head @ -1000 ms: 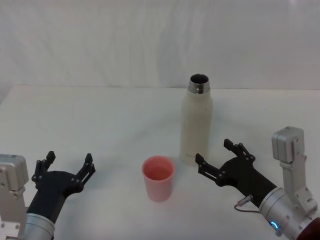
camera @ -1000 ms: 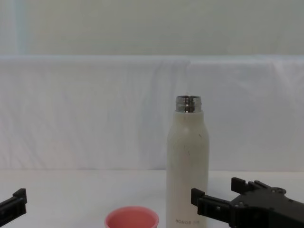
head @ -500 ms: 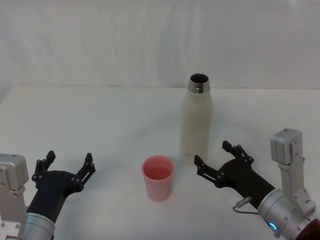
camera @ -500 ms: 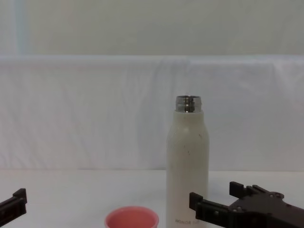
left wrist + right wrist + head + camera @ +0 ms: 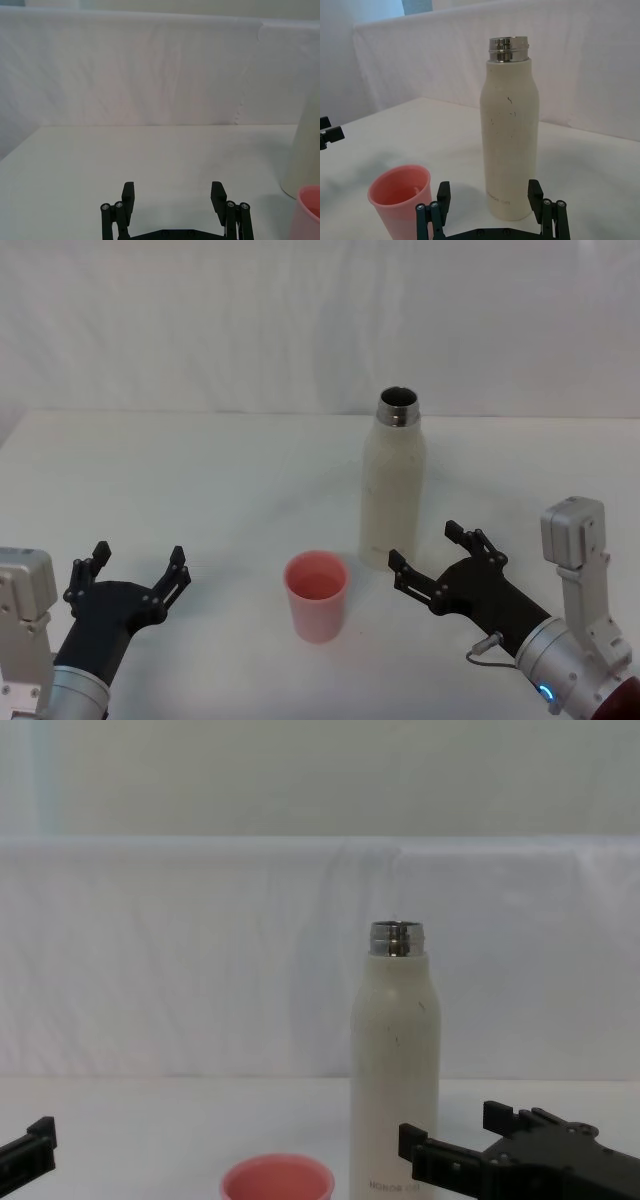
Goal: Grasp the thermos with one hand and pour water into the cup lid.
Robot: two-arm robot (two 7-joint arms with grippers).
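Since a second ago the right claw (image 5: 440,558) has barely moved, and little else has changed; it now sits low over the desk (image 5: 200,480), fingers spread wide, with nothing between them; the thermos (image 5: 392,480) stands upright and uncapped just ahead of it, apart from both fingers, and the wrist view shows the bottle roughly centred in the opening; the pink cup lid (image 5: 317,595) stands upright on the desk, nearer the robot and to the left of the bottle, close beside it but not touching; the left claw (image 5: 135,568) rests idle and wide open at the near left; the step in hand looks like the approach, and it should go straight forward until the fingers flank the body, rising above the base for a balanced hold, then close firmly without nudging the cup lid.
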